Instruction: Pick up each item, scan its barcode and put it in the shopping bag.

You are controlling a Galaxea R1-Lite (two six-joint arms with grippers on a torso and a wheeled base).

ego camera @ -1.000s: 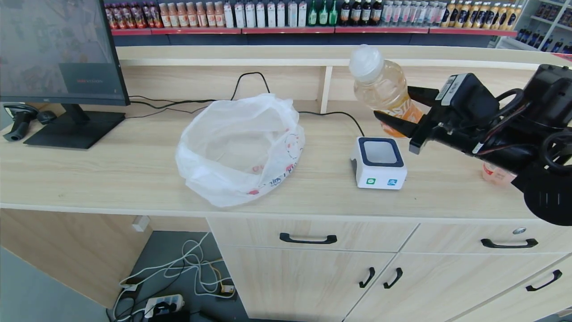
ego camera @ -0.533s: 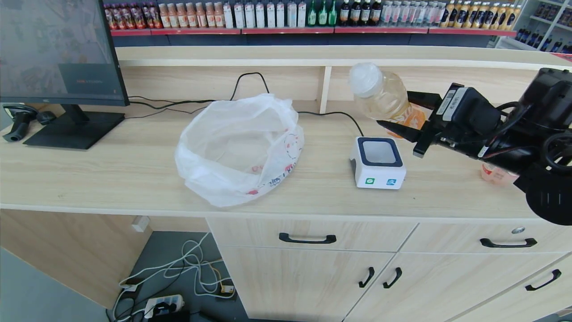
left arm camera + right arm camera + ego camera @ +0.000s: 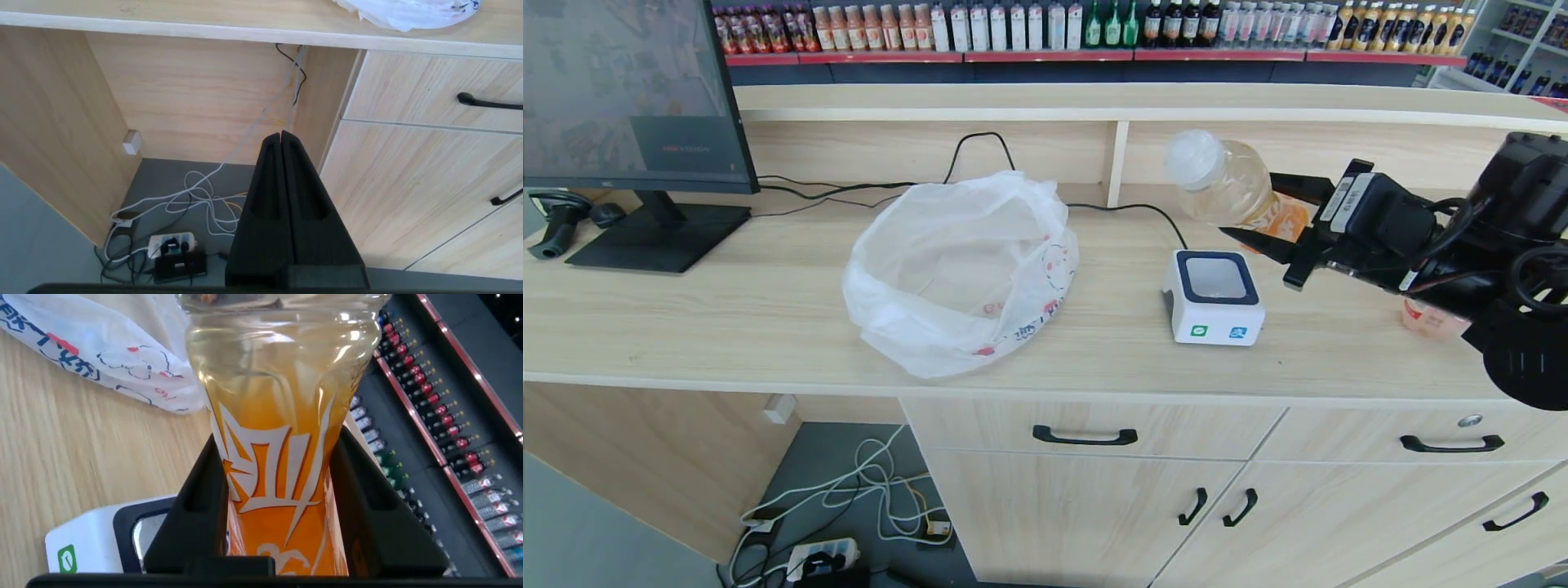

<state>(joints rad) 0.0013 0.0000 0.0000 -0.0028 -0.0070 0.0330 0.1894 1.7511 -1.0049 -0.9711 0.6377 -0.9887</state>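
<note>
- The right end effector point(image 3: 1254, 206) is holding a bottle point(image 3: 1225, 184) of orange drink. Its two fingers are closing on the labelled lower half from both sides, so it is open only as wide as the bottle.
- During the last second the arm has been lowering the bottle and laying it more flat. The white cap is now pointing away from the end effector, and the body is hanging lower over the surface point(image 3: 727, 310) than before.
- The scanner point(image 3: 1213, 296) is sitting just below the fingertips and a little to the front of them, and it has not been moving. The right wrist view is showing the scanner window point(image 3: 106, 535) to the left of the bottle's label point(image 3: 278, 416).
- I am judging from this that the scanning step is beginning – the label is coming toward the window, but the bottle is not yet touching the scanner.
- The shopping bag point(image 3: 956, 269) is lying open on the surface, well beyond the scanner as seen from the end effector, waiting for the bottle.
- A pink item point(image 3: 1425, 317) is standing under the right arm, half hidden – probably the next one.
- The left end effector point(image 3: 282, 139) is hanging below the surface edge with its fingers pressed together, holding nothing.
</note>
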